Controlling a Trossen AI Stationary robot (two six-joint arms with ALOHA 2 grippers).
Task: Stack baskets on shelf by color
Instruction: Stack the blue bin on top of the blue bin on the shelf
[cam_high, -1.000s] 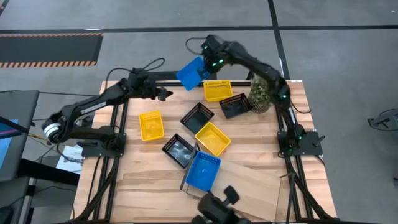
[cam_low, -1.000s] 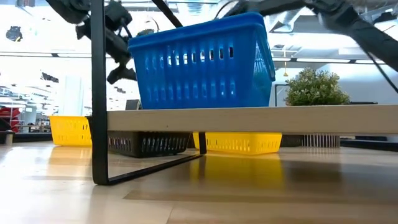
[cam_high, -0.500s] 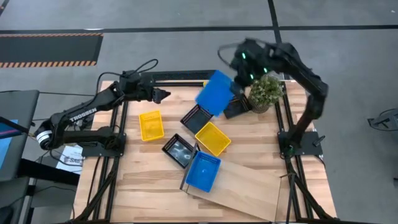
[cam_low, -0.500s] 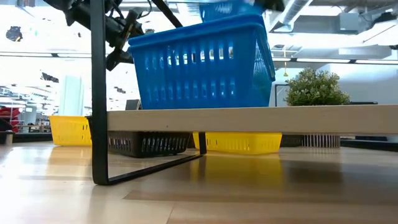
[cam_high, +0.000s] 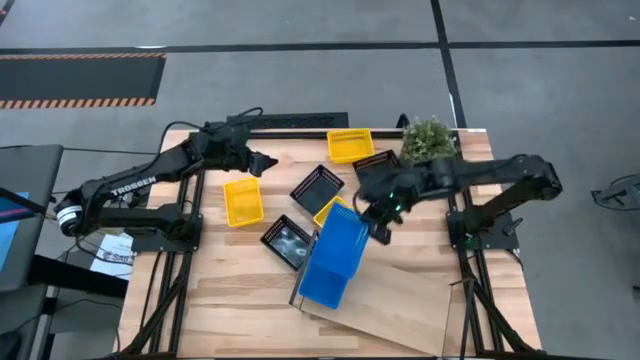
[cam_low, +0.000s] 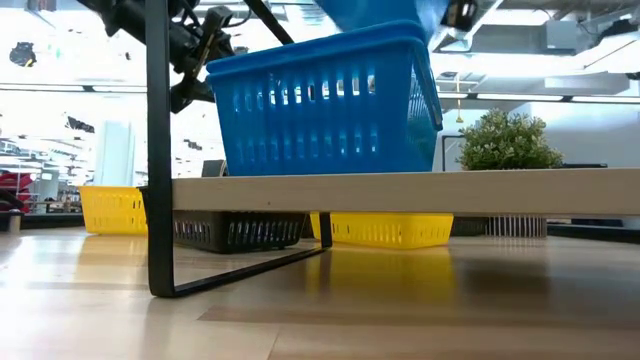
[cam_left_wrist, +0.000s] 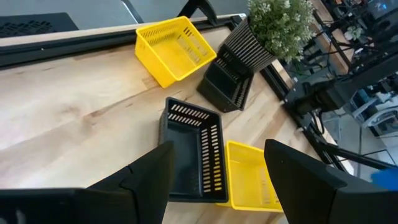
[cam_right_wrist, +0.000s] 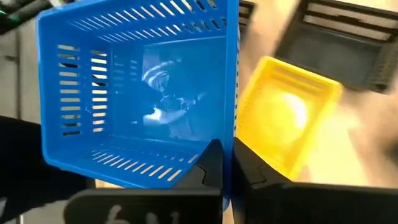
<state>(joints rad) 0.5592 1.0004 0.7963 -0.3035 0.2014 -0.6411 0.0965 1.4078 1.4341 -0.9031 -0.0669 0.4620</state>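
Now the right gripper (cam_right_wrist: 225, 163) pinches one wall of a slotted blue plastic basket (cam_high: 340, 242), carried tilted just above the blue basket (cam_high: 325, 278) sitting on the light-wood shelf (cam_high: 400, 300). Gripped by one edge, it could swing or catch a rim rather than nest. Left gripper (cam_left_wrist: 214, 180) hovers open, well away.

Lower centre of the high view: a blue slotted plastic basket (cam_high: 322, 285) sits on a flat light-wood shelf board (cam_high: 400, 300). A second blue slotted basket (cam_high: 342, 240) overlaps its upper edge. Left of centre lies a yellow slotted plastic basket (cam_high: 243, 201). At upper right, a potted green plant (cam_high: 428, 140) stands beside a black slotted plastic basket (cam_high: 376, 166).
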